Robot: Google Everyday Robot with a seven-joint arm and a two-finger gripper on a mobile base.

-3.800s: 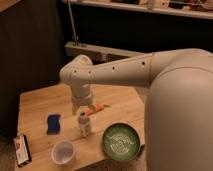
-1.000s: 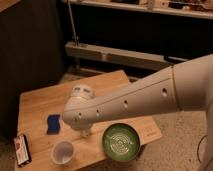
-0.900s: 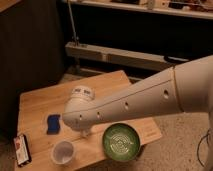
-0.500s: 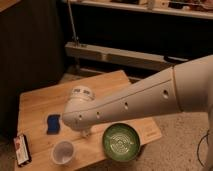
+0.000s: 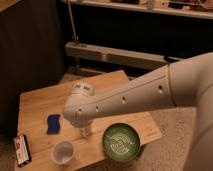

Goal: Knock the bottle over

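Observation:
The bottle is hidden behind my arm's white wrist [image 5: 80,106], which hangs low over the middle of the wooden table [image 5: 40,100]. A small pale piece [image 5: 86,133] shows just under the wrist, between the cup and the bowl; I cannot tell whether it is the bottle's lower part or part of my gripper. My gripper sits below the wrist at that spot, mostly hidden by the arm.
A clear plastic cup [image 5: 63,152] stands near the front edge. A green bowl [image 5: 121,141] sits to its right. A blue sponge [image 5: 53,123] lies left of the wrist, and a dark packet [image 5: 21,149] lies at the front left corner. A shelf stands behind the table.
Since the earliest frame my arm has swung down and forward over the bottle and the orange object, hiding both. Over the last second my arm has moved a little.

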